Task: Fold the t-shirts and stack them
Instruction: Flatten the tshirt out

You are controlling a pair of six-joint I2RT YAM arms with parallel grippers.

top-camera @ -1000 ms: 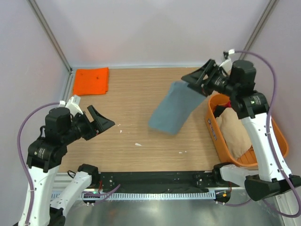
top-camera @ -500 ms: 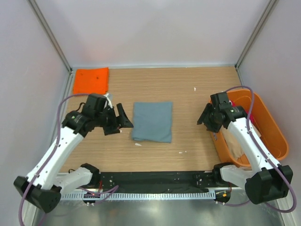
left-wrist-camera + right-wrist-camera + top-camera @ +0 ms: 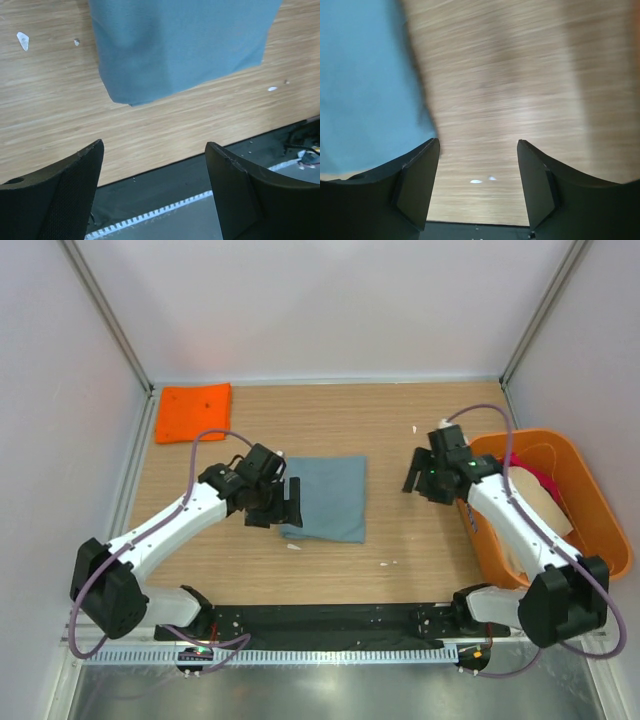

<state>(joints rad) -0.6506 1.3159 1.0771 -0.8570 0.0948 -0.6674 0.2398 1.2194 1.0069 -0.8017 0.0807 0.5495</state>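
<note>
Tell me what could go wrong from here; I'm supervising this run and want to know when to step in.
The left gripper hangs open by the left edge of the folded grey-blue shirt; a shallow pinch may catch only the top layer and undo the fold. The right arm crosses the orange tub at its rim, so a swing could nudge it.

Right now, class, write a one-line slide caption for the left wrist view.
Open left claw poised above the wooden table, with a corner of the folded grey-blue t-shirt just ahead.
</note>
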